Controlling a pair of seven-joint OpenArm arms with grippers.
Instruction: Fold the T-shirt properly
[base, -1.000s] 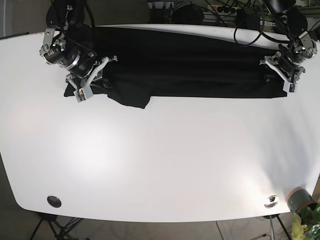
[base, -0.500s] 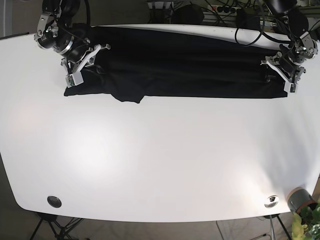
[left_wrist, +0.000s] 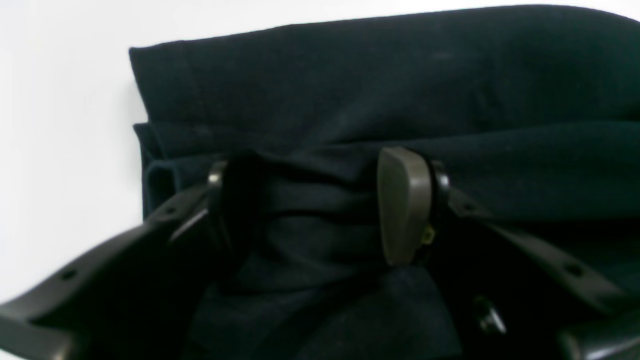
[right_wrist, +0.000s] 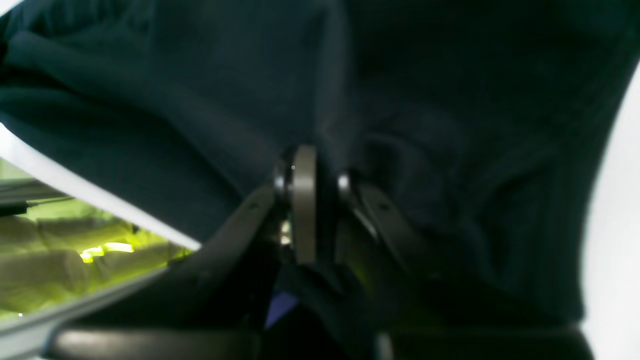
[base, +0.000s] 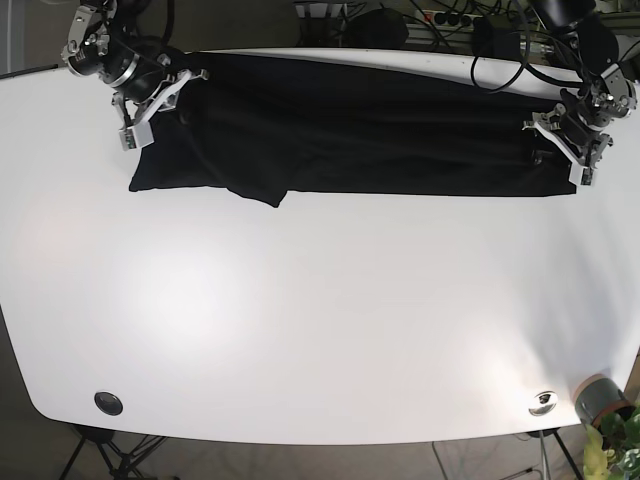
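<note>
Stretching the black cotton T-shirt (base: 350, 130) along the white bench's (base: 320, 300) top edge: right gripper (base: 155, 100), jaws pinched on cloth, has retreated toward upper left, flattening the sleeve bunch. Left gripper (base: 570, 140) jaws part-open around gathered hem, upper right. Folding remains.

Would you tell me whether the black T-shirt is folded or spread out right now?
Partly folded: the T-shirt lies as a long band across the table, with stacked layers at its end in the left wrist view.
</note>
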